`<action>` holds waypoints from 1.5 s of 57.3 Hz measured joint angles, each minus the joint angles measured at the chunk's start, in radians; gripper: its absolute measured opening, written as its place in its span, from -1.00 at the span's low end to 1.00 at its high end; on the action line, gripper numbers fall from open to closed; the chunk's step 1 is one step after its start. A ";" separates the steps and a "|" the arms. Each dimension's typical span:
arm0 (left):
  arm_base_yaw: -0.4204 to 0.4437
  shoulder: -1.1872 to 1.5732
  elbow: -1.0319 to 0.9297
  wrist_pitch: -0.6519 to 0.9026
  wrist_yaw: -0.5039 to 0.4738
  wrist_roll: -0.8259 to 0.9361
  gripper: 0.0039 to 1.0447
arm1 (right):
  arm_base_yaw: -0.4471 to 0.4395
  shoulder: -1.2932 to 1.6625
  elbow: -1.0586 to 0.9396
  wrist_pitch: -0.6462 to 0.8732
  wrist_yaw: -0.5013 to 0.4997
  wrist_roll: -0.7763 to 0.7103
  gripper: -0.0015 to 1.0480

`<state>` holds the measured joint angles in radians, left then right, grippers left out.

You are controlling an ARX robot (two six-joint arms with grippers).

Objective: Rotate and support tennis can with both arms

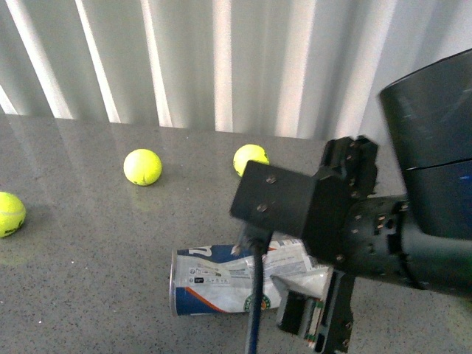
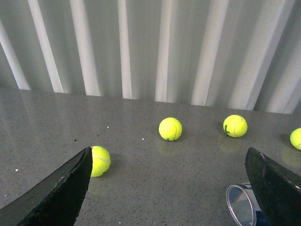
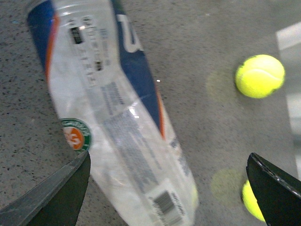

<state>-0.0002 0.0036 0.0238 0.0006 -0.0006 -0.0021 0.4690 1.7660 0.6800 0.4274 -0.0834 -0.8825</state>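
The tennis can [image 1: 221,280] lies on its side on the grey table, clear with a navy-and-white label and orange stripe. My right arm [image 1: 354,221] hangs over the can's right end. In the right wrist view the can [image 3: 117,117] lies between the wide-open fingers [image 3: 56,197], closer to one of them, and neither finger touches it; the right gripper [image 3: 169,197] is empty. My left gripper [image 2: 171,188] is open and empty, and the can's open clear rim [image 2: 240,205] lies beside one finger [image 2: 275,186]. The left arm is out of the front view.
Three yellow-green tennis balls lie on the table in the front view: one at the far left [image 1: 9,214], one [image 1: 142,167] and one [image 1: 251,158] near the white corrugated wall [image 1: 221,59]. Balls [image 3: 259,75] [image 3: 251,200] also lie near the right gripper.
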 joint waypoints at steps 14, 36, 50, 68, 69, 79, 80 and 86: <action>0.000 0.000 0.000 0.000 0.000 0.000 0.87 | -0.237 -0.111 -0.156 0.209 0.114 0.068 0.86; 0.000 0.000 0.000 0.000 0.000 0.000 0.87 | -0.517 -0.588 -0.281 0.034 0.289 0.618 0.86; 0.000 0.000 0.000 0.000 0.000 0.000 0.87 | -0.526 -1.039 -0.467 0.066 0.042 0.827 0.37; 0.000 0.000 0.000 0.000 0.000 0.000 0.87 | -0.473 -1.250 -0.676 0.077 0.083 0.866 -0.80; 0.000 0.000 0.000 0.000 0.000 0.000 0.87 | -0.473 -1.257 -0.676 0.070 0.084 0.867 -0.90; 0.000 0.000 0.000 0.000 0.000 0.000 0.87 | -0.473 -1.372 -0.676 -0.030 0.083 0.869 -0.93; 0.000 0.000 0.000 0.000 0.000 0.000 0.87 | -0.473 -1.376 -0.676 -0.035 0.083 0.869 -0.93; 0.000 0.000 0.000 0.000 0.000 0.000 0.87 | -0.473 -1.426 -0.676 -0.088 0.083 0.870 -0.93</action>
<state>-0.0002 0.0032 0.0238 0.0006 -0.0006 -0.0021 -0.0036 0.3405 0.0040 0.3397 -0.0006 -0.0128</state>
